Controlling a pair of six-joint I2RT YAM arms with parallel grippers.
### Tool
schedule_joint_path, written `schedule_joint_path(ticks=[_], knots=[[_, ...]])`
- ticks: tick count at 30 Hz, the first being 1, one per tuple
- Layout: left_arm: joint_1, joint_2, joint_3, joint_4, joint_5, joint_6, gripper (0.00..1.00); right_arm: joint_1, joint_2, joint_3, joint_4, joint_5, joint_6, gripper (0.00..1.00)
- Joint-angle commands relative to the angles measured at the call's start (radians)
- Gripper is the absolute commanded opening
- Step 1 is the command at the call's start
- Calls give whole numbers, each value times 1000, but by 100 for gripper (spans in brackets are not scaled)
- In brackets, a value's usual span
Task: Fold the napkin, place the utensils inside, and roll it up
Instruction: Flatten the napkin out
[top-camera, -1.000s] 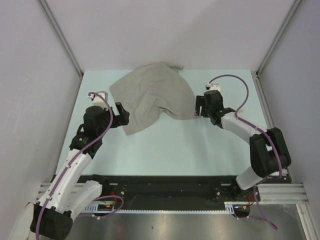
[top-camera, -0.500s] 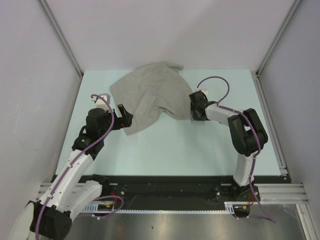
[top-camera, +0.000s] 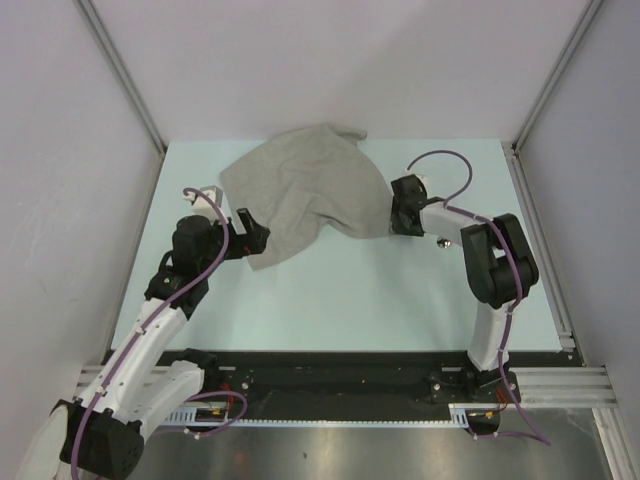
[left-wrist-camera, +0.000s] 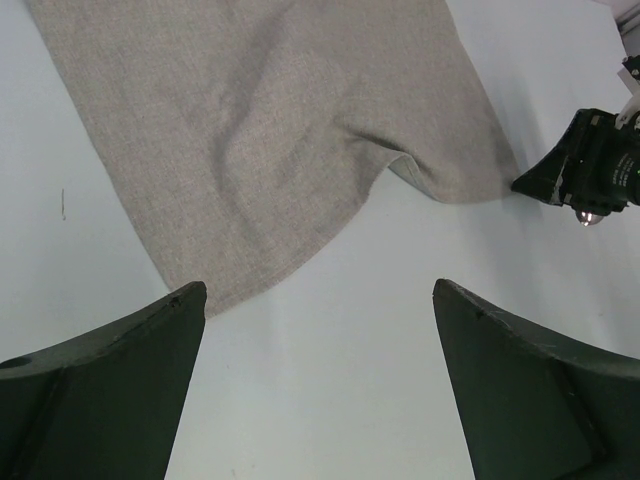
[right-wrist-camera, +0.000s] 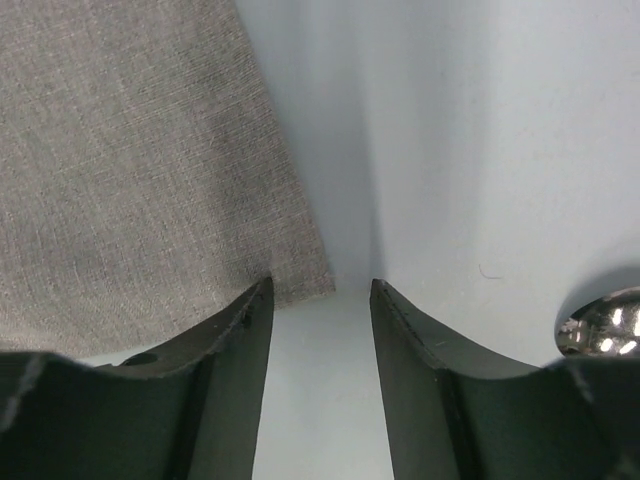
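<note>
Where napkin (right-wrist-camera: 130, 170) corner lies, right claw (right-wrist-camera: 320, 286) stands astride.

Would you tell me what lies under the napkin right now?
The napkin rests on the pale table, which shows along its near edges. Anything beneath its middle is covered and cannot be seen.

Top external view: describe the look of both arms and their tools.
Both arms, the left arm and right arm, have white links with bulky black joints. A purple cable loops along each. The left tool and right tool are black, with dark wedge-shaped fingers.
</note>
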Motion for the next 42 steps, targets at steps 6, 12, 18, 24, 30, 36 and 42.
schedule_joint_path(ticks=[6, 12, 18, 24, 30, 36, 42], knots=[[-4, -20, -14, 43, 28, -15, 100, -8, 49, 21, 17, -31, 16, 42], [-4, -22, -22, 52, 31, -22, 100, -8, 69, 38, 5, -36, 14, 19], [-4, -28, -26, 53, 29, -23, 100, -8, 41, 26, -27, 25, -1, 0], [-12, -26, -39, 59, 47, -32, 100, -27, -121, -49, -91, 111, -13, 0], [-78, 4, -65, 61, 34, -45, 100, -59, -302, -177, -176, 162, 4, 0], [-160, 82, -144, 58, -20, -77, 100, -71, -467, -261, -262, 191, 19, 0], [-185, 87, -229, -13, -109, -146, 97, -76, -546, -306, -306, 202, 33, 0]])
